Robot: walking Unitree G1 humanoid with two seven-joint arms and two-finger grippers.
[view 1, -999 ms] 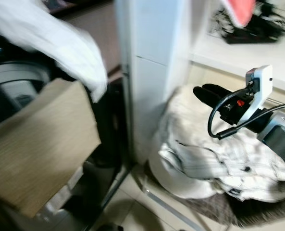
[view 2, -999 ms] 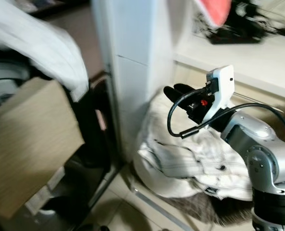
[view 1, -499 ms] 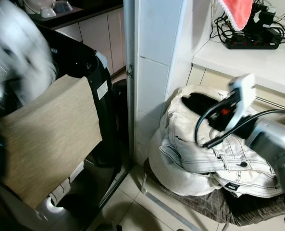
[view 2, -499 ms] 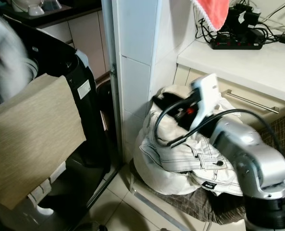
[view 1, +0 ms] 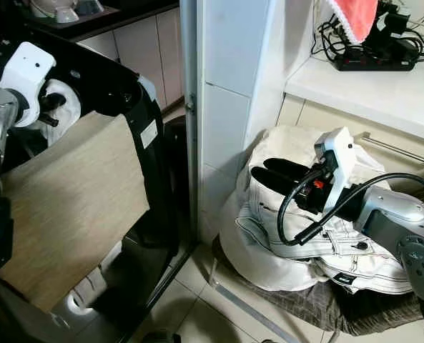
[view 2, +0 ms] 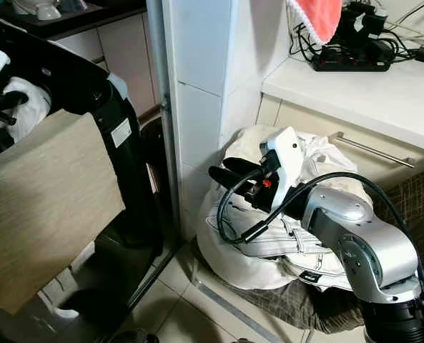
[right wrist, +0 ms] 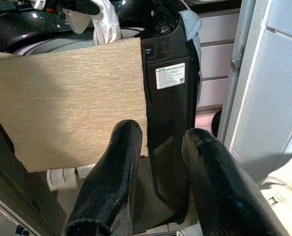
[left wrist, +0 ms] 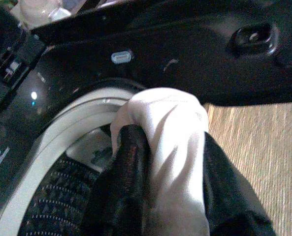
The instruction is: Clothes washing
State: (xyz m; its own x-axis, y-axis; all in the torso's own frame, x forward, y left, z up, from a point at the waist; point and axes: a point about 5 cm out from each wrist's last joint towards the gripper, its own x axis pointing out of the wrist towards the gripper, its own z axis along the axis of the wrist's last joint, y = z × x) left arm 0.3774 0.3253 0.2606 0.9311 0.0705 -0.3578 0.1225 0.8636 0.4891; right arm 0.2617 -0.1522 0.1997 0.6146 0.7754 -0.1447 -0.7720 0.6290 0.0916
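The left gripper [left wrist: 165,162] is holding a white garment [left wrist: 173,147] up at the mouth of the black washing machine [view 1: 136,107], its jaws closed on the cloth so that a bunched fold is bulging out between the two black fingers [left wrist: 123,187]. Just beyond the jaws the grey rim of the drum opening [left wrist: 62,128] is curving past, with the dark ribbed drum [left wrist: 52,206] below it. A tan woven cloth [view 1: 68,207] is hanging down the front of the machine, right beside the clamped garment. Over on the other side of the white tiled pillar [view 1: 229,107], the right gripper [view 2: 229,175] is hovering with its jaws open and holding nothing, the fingers [right wrist: 111,182] standing apart and pointing back toward the washing machine and the tan cloth. Directly beneath and behind these jaws a heap of white laundry [view 1: 297,236] with dark stitching is sitting piled on a dark grey fabric [view 1: 319,304] seat above the floor, close under the fingers, though I cannot tell whether they are touching it. Above the heap a white surface [view 1: 369,86] is carrying a black power strip [view 1: 372,61] with tangled cables, and a pink cloth [view 1: 351,18] is hanging down near it.
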